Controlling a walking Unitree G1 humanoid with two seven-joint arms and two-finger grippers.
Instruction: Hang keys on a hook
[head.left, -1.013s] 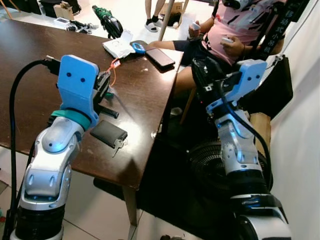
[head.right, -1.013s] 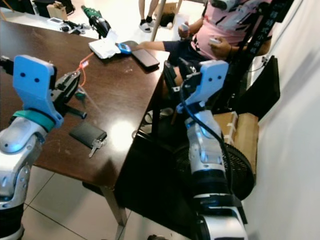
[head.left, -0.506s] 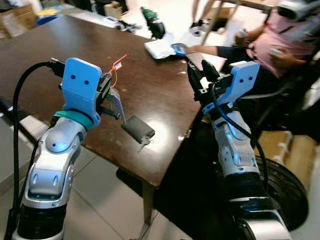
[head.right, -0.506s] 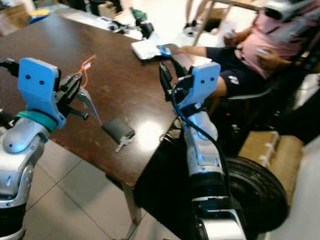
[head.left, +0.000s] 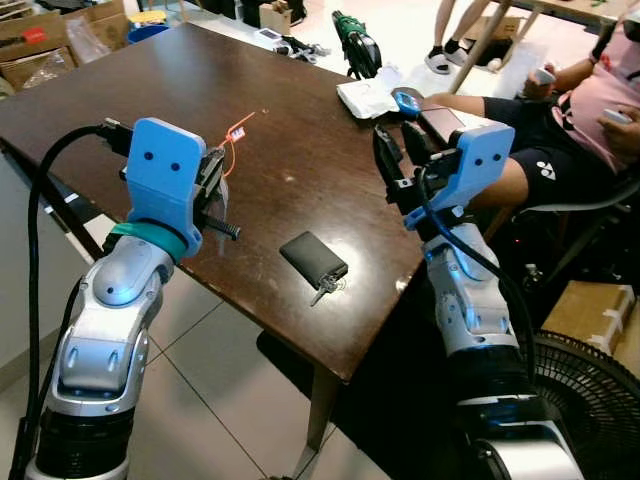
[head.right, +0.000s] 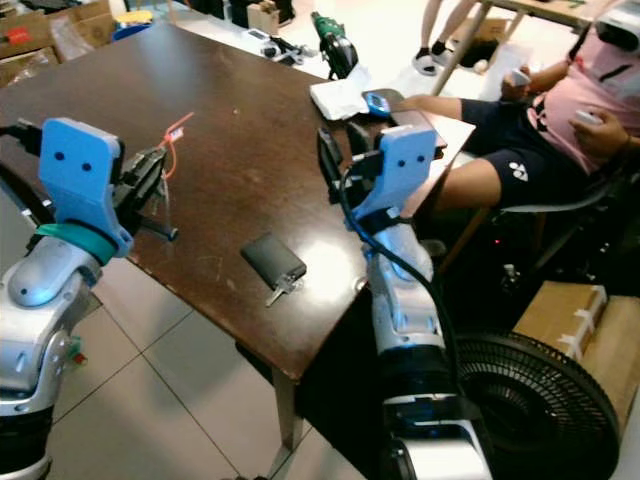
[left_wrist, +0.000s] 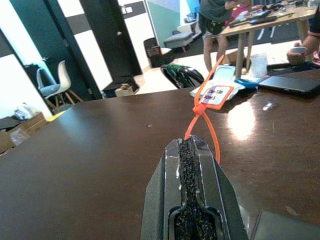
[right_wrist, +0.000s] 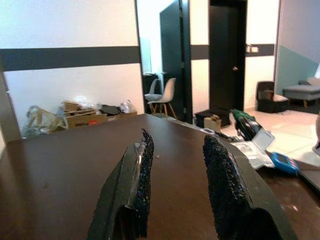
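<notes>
A black key fob (head.left: 312, 260) with a metal key (head.left: 325, 290) lies flat on the dark wooden table (head.left: 190, 80), near its front edge. My left gripper (head.left: 218, 185) is raised over the table to the left of the fob, apart from it, fingers (left_wrist: 189, 150) shut together. An orange zip tie with a tag (left_wrist: 215, 94) loops off its fingertip. My right gripper (head.left: 396, 148) is held up over the table's right edge beyond the fob, open, and nothing sits between its fingers (right_wrist: 142, 160).
A seated person (head.left: 560, 150) is close by the table's right side. At the far end lie a white packet (head.left: 366, 98), a blue object (head.left: 406, 100) and a green drill (head.left: 353, 42). A floor fan (head.left: 590, 390) stands at lower right, with cardboard boxes (head.left: 50, 40) at upper left.
The whole picture has swung, so the camera moved: more of the table and floor on my left shows now. Both arms keep their raised pose, and the fob still lies on the table.
</notes>
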